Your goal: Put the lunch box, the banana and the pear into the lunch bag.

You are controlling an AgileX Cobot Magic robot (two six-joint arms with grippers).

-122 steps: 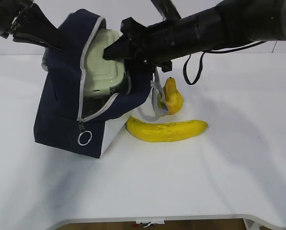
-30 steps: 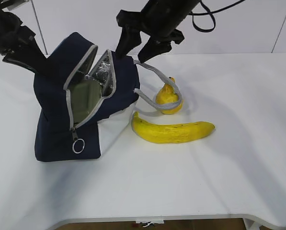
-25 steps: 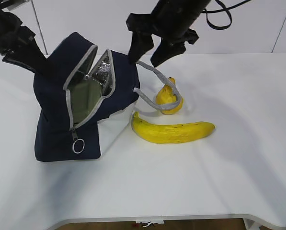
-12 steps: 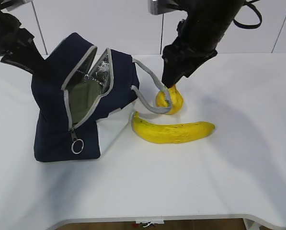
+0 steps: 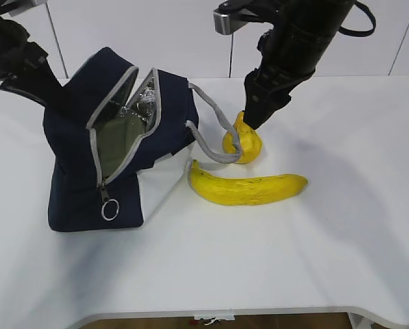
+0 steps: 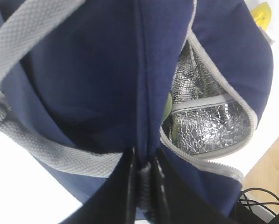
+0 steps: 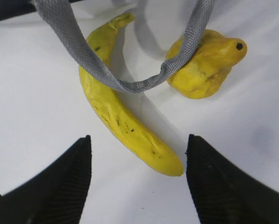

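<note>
The right gripper (image 7: 137, 179) has its jaws spread wide and holds nothing. It hangs over the fruit, so it looks ready to drop down and grab one. Right under it, between the two jaws, lies the banana (image 7: 123, 116), flat on the white table (image 5: 327, 260). A bit farther out from the gripper sits the pear (image 7: 204, 67), with its dark stem tip pointing away. A grey handle (image 7: 130, 84) of the bag droops over the pear and across the banana, so it may get in the way of a grab.

Farther off to the side stands the lunch bag (image 5: 74, 164). The left gripper (image 6: 144, 186) is squeezed tight on the bag's top edge. That pinch seems to keep the bag up and its zipper mouth gaping. Deep inside, by the shiny lining, you can see the green lid of the lunch box (image 5: 118, 140).
</note>
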